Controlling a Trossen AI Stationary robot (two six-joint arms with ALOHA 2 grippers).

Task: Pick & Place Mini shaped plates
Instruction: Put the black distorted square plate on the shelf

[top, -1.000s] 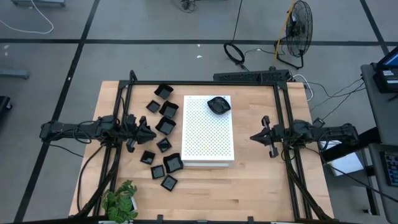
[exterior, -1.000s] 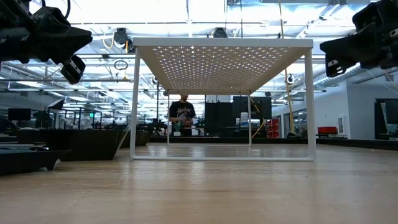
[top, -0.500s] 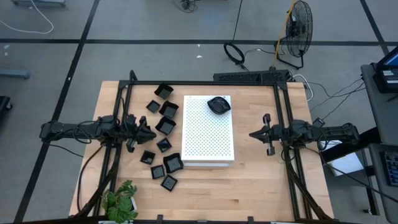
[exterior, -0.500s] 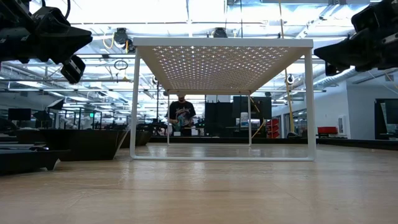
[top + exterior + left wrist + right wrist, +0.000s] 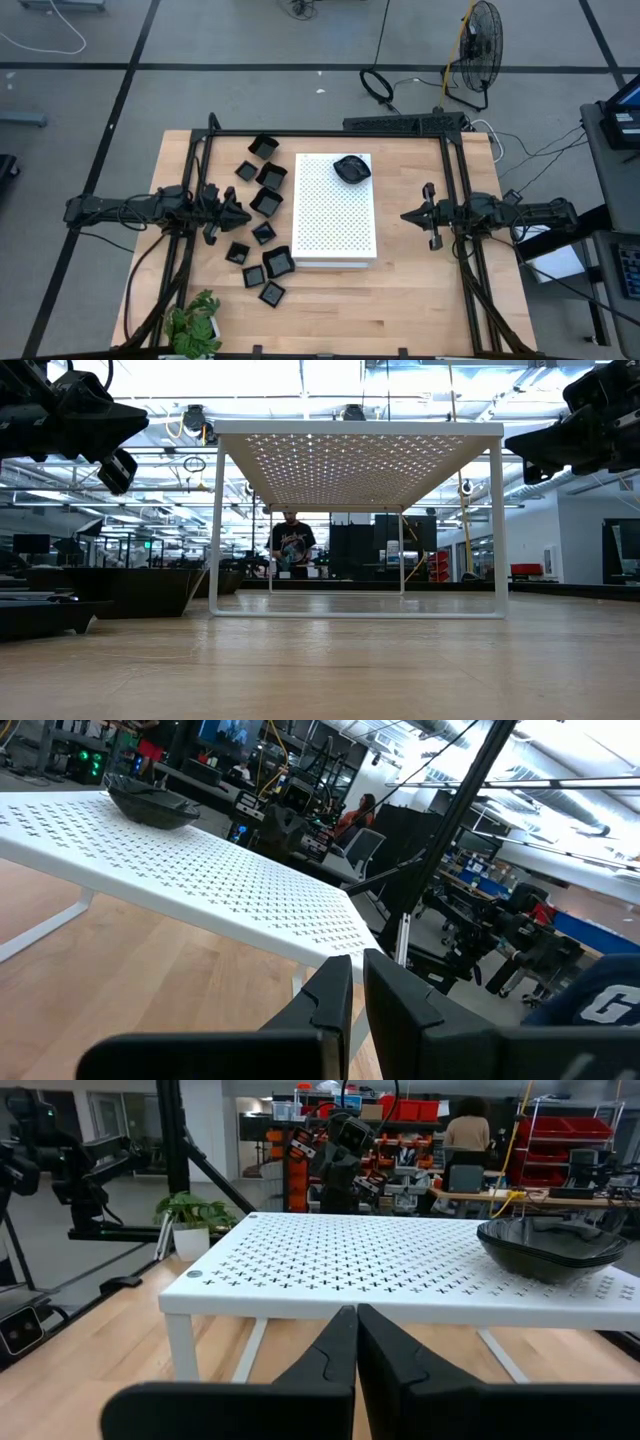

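- The white perforated board (image 5: 335,208) stands raised on thin legs at mid-table; the low view looks under its top, with open space beneath.
- One rounded black plate (image 5: 351,168) sits on the board's far right corner, about 1 o'clock from the board's middle; it shows as a shallow dark bowl in the right wrist view (image 5: 551,1245).
- The other mini shaped plates (image 5: 266,202) lie scattered on the wood along the board's left side, from 11 o'clock down to 7 o'clock of it, most of them square with raised rims.
- The left gripper (image 5: 243,214) hovers at 9 o'clock of the board, right among those plates, its fingers nearly together with only a thin slit between them and nothing held.
- The right gripper (image 5: 405,215) hangs at 3 o'clock of the board over bare wood, fingers pressed together, empty.
- A potted plant (image 5: 193,325) stands at the table's near left corner; a fan (image 5: 482,42) and cables lie on the floor beyond the far edge.
- A person (image 5: 292,546) stands in the room behind the board.
- Against one second ago, the right gripper has edged slightly closer to the board; plates and left arm are unchanged.
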